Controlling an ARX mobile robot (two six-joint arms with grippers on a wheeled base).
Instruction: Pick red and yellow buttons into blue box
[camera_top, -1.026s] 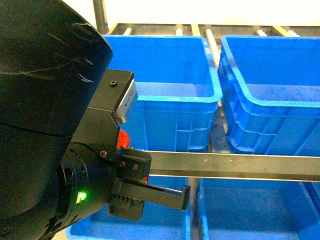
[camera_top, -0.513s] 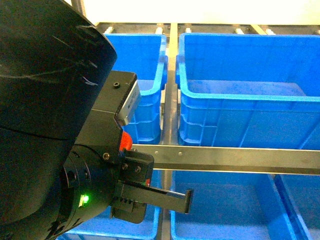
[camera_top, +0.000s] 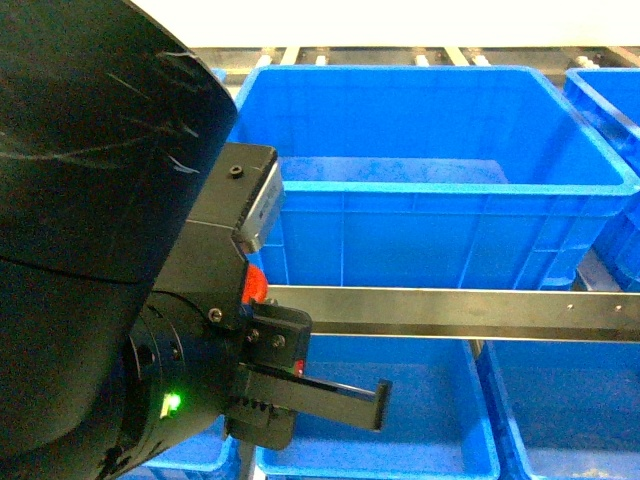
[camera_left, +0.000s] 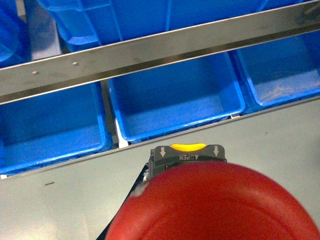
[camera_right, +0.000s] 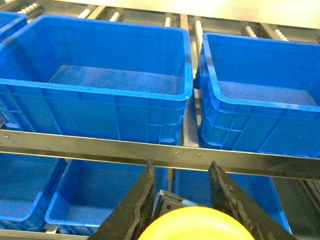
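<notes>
While both buttons ride in the grippers, neither has yet reached a crate.
Red domed mushroom-head push button (camera_left: 215, 202): bottom of left wrist view, filling the lens; held by left gripper (camera_top: 375, 402), finger closure not discernible. Yellow domed push button (camera_right: 197, 225): bottom centre of right wrist view, pinched between the right gripper's (camera_right: 182, 192) black fingers (camera_right: 142, 200). Large deep blue plastic crate with rolled rim (camera_top: 450, 185): upper centre of head view, behind a grey metal shelf rail (camera_top: 450, 312), seemingly empty. Remaining, by judgement: both deposits.

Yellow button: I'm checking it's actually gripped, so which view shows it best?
The right wrist view: the yellow button's cap sits between the right gripper's fingers. The other two views show none of it.
</notes>
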